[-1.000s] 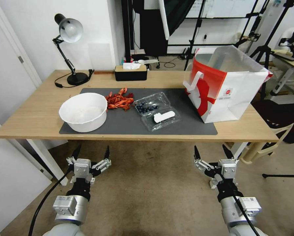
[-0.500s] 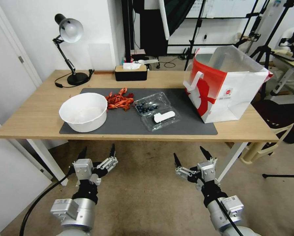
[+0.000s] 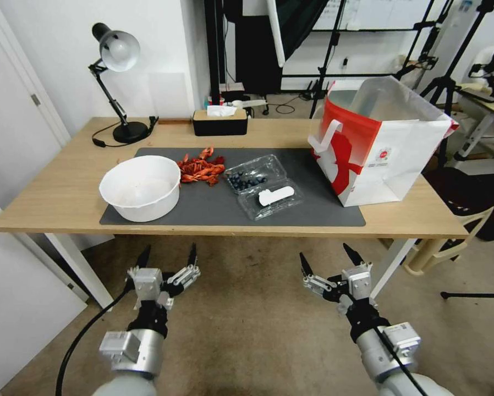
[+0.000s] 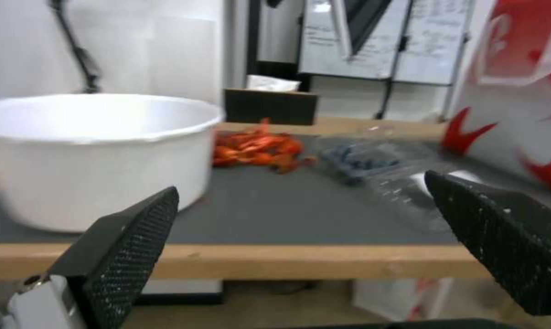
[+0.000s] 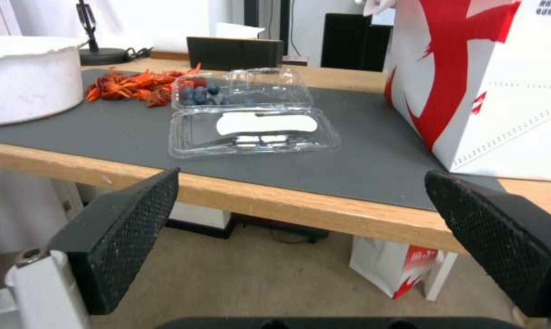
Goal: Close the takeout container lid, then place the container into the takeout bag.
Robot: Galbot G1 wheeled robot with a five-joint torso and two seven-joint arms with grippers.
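The takeout container (image 3: 253,177) lies open on the dark mat, blueberries in its far half (image 5: 242,93). Its lid (image 3: 273,198) lies flat toward the table's front edge, white label up (image 5: 267,124). The takeout bag (image 3: 379,144) stands open at the right of the table, white with red panels (image 5: 494,77). My left gripper (image 3: 169,256) is open short of the table's front edge, in front of the white bowl. My right gripper (image 3: 329,262) is open too, short of the edge and in front of the container. Nothing sits between either pair of fingers.
A white round bowl (image 3: 141,187) stands on the mat (image 3: 219,206) at the left, with a heap of red crayfish shells (image 3: 201,167) to the right of it. A black tissue box (image 3: 219,121) and a desk lamp (image 3: 117,82) stand at the back. Tripods stand behind the table.
Both arms shifted slightly toward each other in the head view. Both grippers stayed open. Nothing on the table moved.
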